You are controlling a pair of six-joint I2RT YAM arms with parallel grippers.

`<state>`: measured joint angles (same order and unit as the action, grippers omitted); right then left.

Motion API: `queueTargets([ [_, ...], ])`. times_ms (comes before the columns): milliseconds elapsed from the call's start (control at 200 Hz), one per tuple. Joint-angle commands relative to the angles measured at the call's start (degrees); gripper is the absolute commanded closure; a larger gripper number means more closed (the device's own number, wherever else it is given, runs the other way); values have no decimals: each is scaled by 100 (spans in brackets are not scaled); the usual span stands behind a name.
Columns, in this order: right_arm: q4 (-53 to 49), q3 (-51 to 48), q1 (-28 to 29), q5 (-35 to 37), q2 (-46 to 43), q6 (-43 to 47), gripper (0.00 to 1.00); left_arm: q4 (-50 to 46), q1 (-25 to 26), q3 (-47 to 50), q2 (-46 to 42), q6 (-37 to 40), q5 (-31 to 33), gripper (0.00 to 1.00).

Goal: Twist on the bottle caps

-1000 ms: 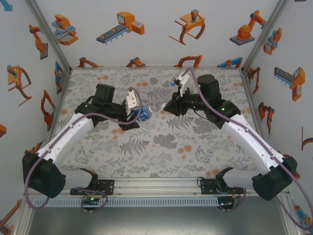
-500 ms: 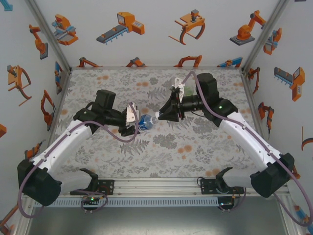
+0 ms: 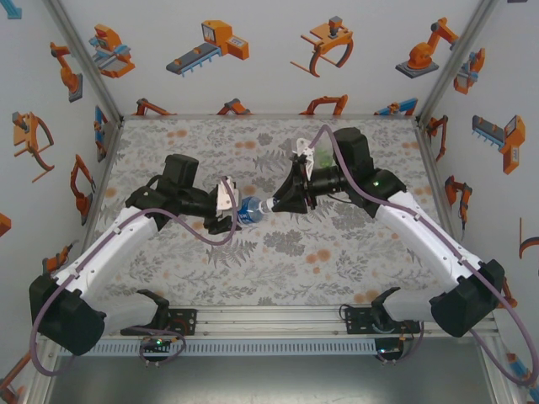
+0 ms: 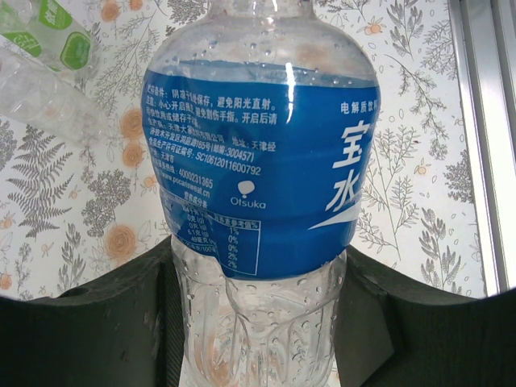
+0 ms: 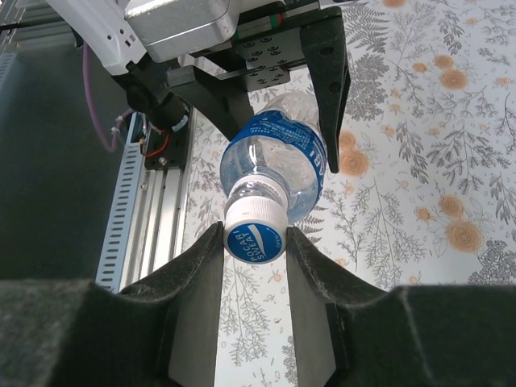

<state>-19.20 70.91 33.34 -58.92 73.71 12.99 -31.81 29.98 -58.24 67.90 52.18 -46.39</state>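
OK, my left claw [image 3: 234,211] is clenched on the clear plastic bottle with blue label [image 4: 258,161], held sideways above the floral counter [image 5: 419,161]. My right claw [image 3: 275,204] grasps the small round white screw cap [image 5: 255,240] on its neck, directly between both fingers.

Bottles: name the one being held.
The blue-labelled bottle, gripped at its body and cap; the green-labelled bottle and the plain bottle rest untouched on the table.
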Motion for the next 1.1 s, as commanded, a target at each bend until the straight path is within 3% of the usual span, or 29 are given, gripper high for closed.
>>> queueTargets([
  [0, -116, 55, 92, -119, -23, 175, 100, 53, 13, -12, -68, -143, -248, 100],
  [446, -554, 262, 379, 699, -54, 862, 100, -112, 10, -133, 39, -206, -309, 100],
  [816, -1549, 1013, 637, 873, 186, 2269, 100, -465, 24, -275, 184, 2, -501, 100],
  [1096, -1383, 903, 814, 971, 170, 2592, 100, -668, 11, -410, 333, 29, -728, 100],
])
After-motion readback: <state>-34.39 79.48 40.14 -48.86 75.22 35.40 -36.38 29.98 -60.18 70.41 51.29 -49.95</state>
